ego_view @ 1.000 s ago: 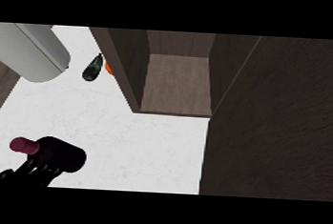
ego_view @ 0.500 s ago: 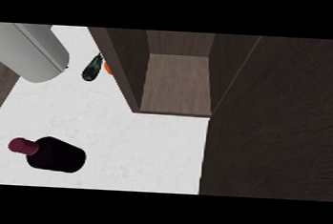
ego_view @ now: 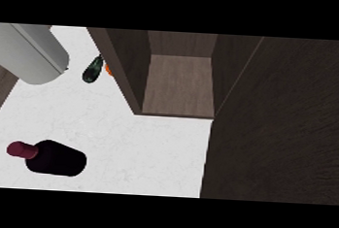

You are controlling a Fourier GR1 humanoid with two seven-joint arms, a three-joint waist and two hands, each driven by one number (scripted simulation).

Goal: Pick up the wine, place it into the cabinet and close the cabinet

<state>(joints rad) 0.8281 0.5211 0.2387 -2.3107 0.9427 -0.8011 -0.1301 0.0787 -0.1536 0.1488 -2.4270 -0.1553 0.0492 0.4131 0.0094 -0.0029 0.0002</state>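
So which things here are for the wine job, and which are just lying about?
For the job:
- wine bottle, standing on the white counter
- open cabinet
- cabinet door, standing open at the right

Just lying about:
- grey cylinder-shaped appliance, top left
- dark green object beside the cabinet
- small orange thing next to it

No hand shows right now.

No forearm in the head view, no left hand, no right hand, both out of sight of the camera
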